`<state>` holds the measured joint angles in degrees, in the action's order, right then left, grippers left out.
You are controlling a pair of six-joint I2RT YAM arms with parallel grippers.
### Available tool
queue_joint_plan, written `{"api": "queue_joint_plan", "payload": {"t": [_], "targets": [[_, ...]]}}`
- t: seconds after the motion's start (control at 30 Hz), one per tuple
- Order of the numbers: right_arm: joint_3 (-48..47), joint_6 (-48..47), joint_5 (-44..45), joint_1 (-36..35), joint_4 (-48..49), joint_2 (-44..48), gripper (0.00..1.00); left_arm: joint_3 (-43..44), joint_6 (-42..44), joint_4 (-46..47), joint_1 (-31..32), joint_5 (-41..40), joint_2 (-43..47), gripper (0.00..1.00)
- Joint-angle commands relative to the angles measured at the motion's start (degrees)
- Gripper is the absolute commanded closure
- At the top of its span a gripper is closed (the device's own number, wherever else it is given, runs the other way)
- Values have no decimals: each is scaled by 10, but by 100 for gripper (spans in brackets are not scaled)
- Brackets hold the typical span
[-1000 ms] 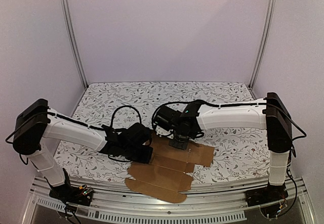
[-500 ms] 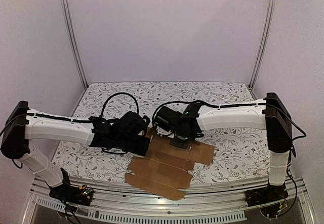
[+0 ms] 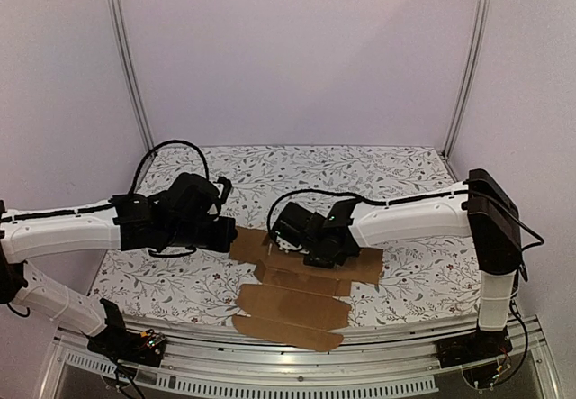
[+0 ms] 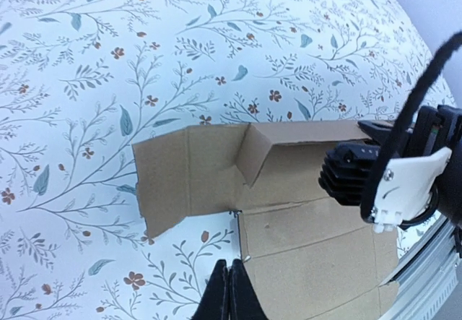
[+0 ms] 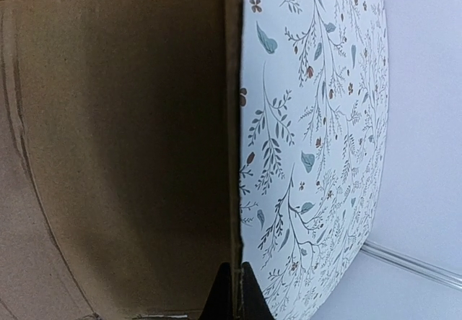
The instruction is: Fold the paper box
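Swinging left off the paper box (image 3: pixel 297 302), the left gripper (image 3: pixel 229 235), fingers pressed together, leaves it largely unfolded; the right gripper (image 3: pixel 317 257), likewise closed, still pins it.

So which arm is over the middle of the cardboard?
The right arm's tool; the left tool is only at the paper box's left edge.

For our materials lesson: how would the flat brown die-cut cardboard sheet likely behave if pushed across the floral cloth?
The brown cardboard sheet probably slides lightly, lying thin and flat. It likely flexes at its creases: one flap looks lifted.
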<state>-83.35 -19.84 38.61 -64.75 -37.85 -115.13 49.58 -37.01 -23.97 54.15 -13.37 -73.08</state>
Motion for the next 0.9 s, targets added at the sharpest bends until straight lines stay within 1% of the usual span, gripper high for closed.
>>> {"api": "queue_joint_plan", "payload": {"t": [0.0, 0.17, 0.4, 0.47, 0.63, 0.87], "targets": [[31, -38, 46, -20, 76, 37, 100, -32, 0, -18, -34, -21, 43, 100], [81, -87, 91, -39, 166, 64, 100, -60, -7, 4, -69, 7, 69, 100], [121, -142, 136, -53, 244, 85, 100, -80, -7, 28, -98, 23, 78, 100], [130, -153, 145, -57, 263, 88, 100, -92, -5, 50, -110, 33, 78, 100], [163, -191, 175, -70, 344, 90, 100, -142, 3, 151, -142, 85, 85, 100], [208, -242, 218, -84, 455, 82, 100, -147, 9, 188, -165, 124, 64, 100]]}}
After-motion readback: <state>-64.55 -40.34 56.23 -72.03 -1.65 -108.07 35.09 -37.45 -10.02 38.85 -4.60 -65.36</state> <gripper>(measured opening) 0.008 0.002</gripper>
